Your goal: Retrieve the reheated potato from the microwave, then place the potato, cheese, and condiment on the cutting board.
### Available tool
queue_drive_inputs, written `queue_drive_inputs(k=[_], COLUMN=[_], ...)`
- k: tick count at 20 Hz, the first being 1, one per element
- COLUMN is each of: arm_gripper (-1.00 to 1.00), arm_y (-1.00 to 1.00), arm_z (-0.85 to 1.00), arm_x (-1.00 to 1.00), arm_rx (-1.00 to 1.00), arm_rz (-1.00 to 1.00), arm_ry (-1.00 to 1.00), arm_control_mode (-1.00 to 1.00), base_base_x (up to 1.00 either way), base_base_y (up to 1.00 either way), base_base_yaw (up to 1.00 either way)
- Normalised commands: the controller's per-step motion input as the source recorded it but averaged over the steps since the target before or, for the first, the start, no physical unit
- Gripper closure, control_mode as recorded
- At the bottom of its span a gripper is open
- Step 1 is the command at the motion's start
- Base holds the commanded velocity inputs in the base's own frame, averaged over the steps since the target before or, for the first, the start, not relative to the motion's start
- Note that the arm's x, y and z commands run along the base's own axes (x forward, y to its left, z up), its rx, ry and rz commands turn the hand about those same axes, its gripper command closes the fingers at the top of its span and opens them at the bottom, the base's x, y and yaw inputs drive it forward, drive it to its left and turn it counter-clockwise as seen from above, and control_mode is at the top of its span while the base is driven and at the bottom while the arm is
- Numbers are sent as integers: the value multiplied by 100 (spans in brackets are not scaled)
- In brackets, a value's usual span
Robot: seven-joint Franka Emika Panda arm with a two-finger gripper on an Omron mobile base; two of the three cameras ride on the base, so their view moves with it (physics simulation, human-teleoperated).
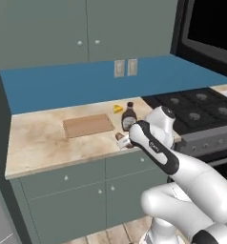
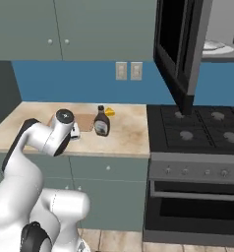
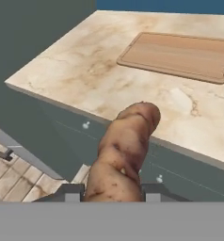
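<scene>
The gripper (image 3: pixel 113 192) is clamped on the potato (image 3: pixel 123 150), held over the front edge of the counter (image 3: pixel 85 75), near the cutting board (image 3: pixel 180 54), which is bare. The cheese (image 1: pixel 118 108) and the condiment bottle (image 1: pixel 129 116) stand on the counter beside the board. The microwave (image 2: pixel 180 49) hangs open above the stove (image 2: pixel 197 123), a white plate (image 2: pixel 215 47) inside it.

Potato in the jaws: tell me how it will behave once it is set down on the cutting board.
The potato looks like a long, lumpy oval, so it will probably tip onto its side and may roll a little. Its skin looks rough, so sliding seems unlikely. The cutting board looks flat, which should let it settle.
</scene>
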Motion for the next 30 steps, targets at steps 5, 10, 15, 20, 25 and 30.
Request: queue_drive_inputs(k=[5,10,15,20,25,30], arm_gripper=[100,100,100,100,100,100], arm_y=[0,0,0,0,0,0], arm_z=[0,0,0,0,0,0], arm_x=[0,0,0,0,0,0], arm_rx=[0,0,0,0,0,0], arm_rz=[0,0,0,0,0,0], arm_ry=[0,0,0,0,0,0], arm_control_mode=[100,100,100,100,100,100], base_base_x=[35,45,36,35,36,40], base_base_y=[50,32,36,30,45,42], base_base_yaw=[11,1,-2,-23,-18,-7])
